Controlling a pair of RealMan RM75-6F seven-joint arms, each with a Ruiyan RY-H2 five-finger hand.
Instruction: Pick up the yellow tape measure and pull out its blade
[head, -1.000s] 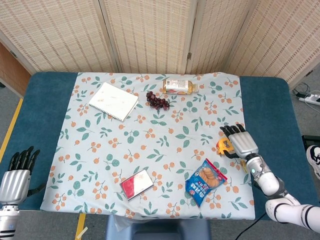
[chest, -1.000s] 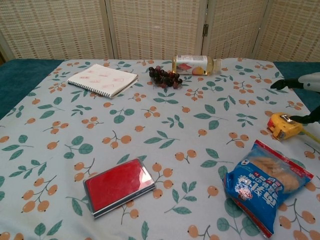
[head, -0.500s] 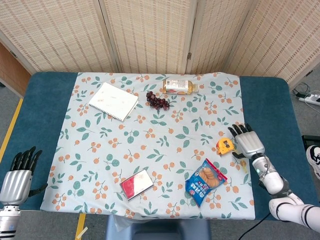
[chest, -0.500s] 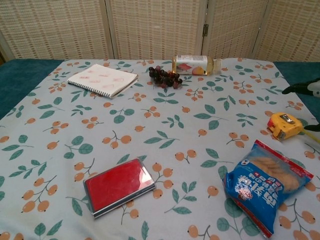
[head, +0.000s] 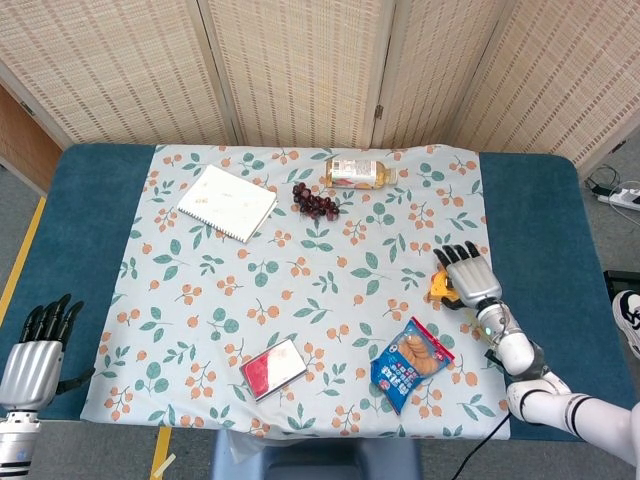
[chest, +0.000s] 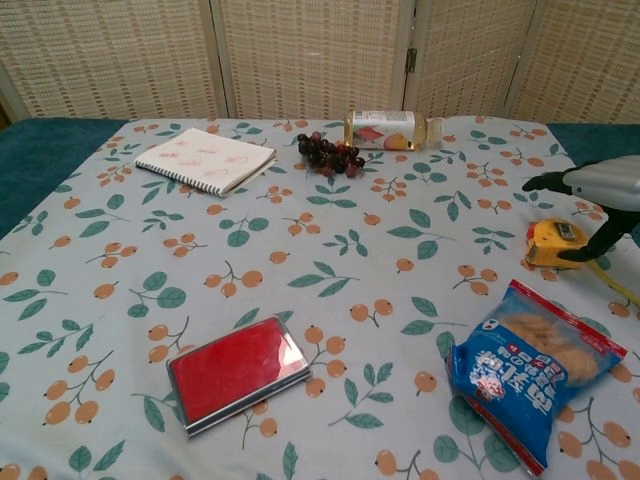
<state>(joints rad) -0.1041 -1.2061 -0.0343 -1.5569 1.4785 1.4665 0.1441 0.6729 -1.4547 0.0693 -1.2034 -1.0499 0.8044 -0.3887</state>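
The right hand hovers over the yellow tape measure near the right edge of the flowered tablecloth. Its fingers are spread and reach down around the case, the thumb coming close on the near side; whether any of them touches the case cannot be told, and it holds nothing. The tape measure lies on the cloth. Just in front of it lies a blue snack bag, sealed, with round biscuits pictured on it. Further toward the middle front is a red flat case, closed. At the far side a clear bottle of amber drink lies on its side, a bunch of dark grapes just beside it and a spiral notebook to the left. The left hand rests off the cloth at the near left corner, fingers straight and slightly apart, empty.
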